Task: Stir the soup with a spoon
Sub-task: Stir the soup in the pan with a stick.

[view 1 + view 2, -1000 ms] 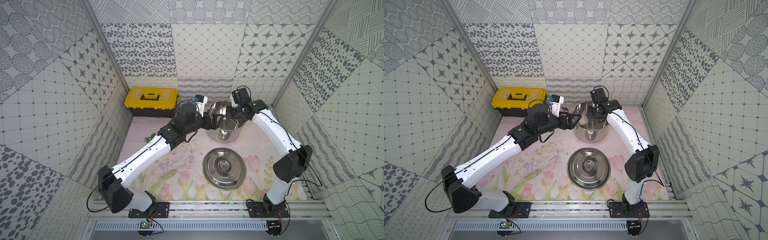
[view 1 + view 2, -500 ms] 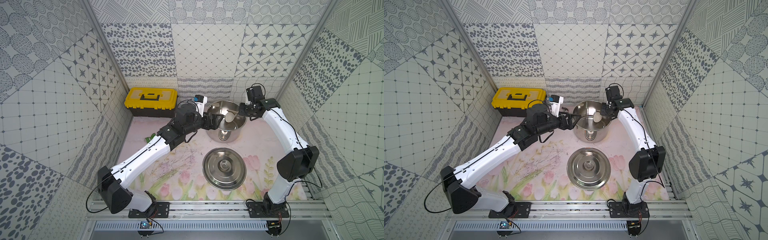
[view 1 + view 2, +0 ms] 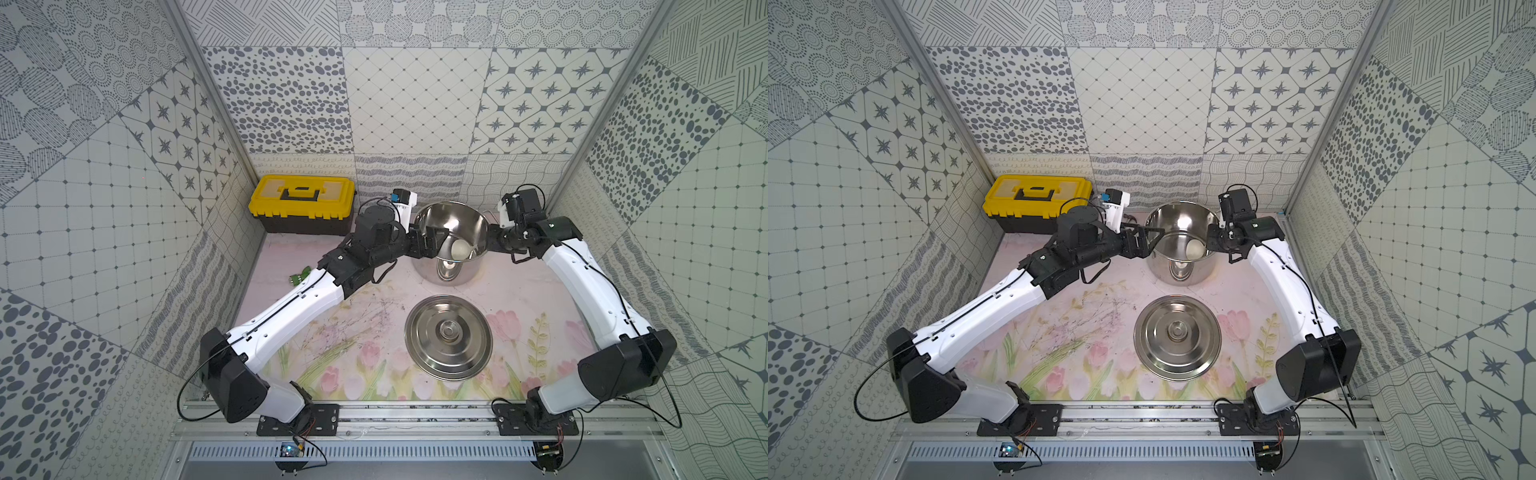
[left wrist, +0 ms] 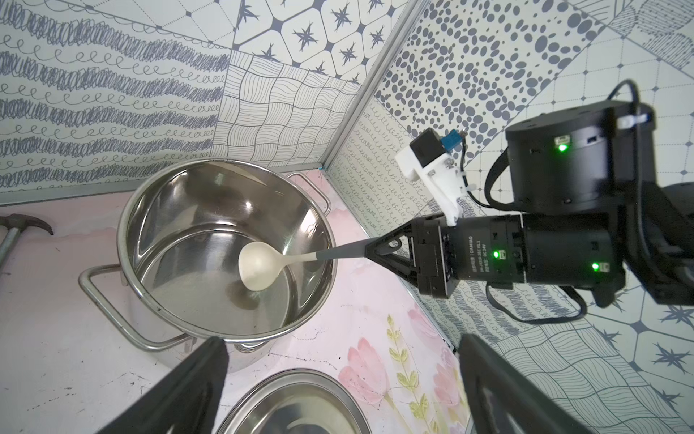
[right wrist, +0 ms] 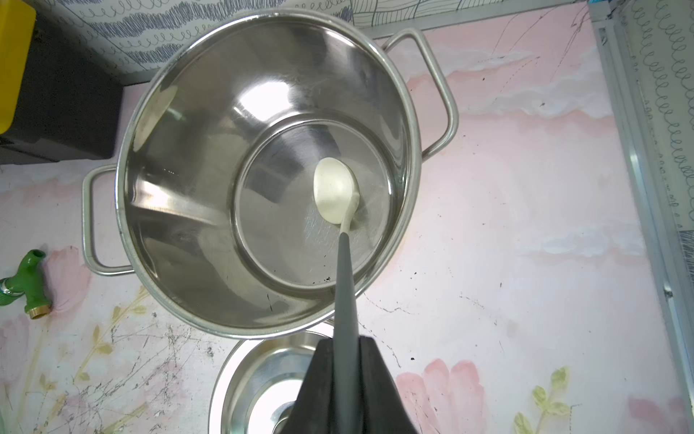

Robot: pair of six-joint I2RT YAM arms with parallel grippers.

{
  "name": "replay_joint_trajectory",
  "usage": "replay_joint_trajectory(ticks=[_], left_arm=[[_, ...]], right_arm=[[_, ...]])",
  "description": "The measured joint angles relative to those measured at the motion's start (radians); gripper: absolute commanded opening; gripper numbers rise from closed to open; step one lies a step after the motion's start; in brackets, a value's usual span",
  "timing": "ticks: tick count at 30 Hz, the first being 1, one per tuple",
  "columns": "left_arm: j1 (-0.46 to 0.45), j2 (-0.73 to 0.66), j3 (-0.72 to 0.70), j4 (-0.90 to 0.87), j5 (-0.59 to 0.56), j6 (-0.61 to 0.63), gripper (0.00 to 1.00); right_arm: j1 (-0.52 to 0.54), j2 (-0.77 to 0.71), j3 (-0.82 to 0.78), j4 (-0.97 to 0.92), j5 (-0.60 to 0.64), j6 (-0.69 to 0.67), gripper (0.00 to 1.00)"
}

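Cream-and-grey spoon (image 5: 336, 191); silver pot (image 5: 187, 131); yellow toolbox (image 3: 302, 195).

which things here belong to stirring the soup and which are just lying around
Job: stockpot, spoon with its bowl inside it, right gripper shut on the handle, left gripper open near the pot.
Lying about: lid, yellow toolbox, hammer, green tap fitting.

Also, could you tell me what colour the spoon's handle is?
The spoon handle is dark grey, clearest in the right wrist view.
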Motion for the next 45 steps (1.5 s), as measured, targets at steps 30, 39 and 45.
replay_joint_trajectory(ticks=[30, 39, 45], left_arm=[[-0.007, -0.017, -0.007, 0.0, -0.003, -0.012, 1.0], [-0.008, -0.021, -0.012, 0.0, -0.004, -0.015, 1.0], [-0.008, -0.013, -0.012, 0.0, -0.004, -0.015, 1.0]], right_arm=[[0.072, 0.293, 0.346, -0.017, -0.002, -0.035, 0.0], [0.011, 0.255, 0.268, -0.032, 0.045, -0.1, 0.0], [0.01, 0.153, 0.146, -0.043, 0.036, -0.11, 0.0]])
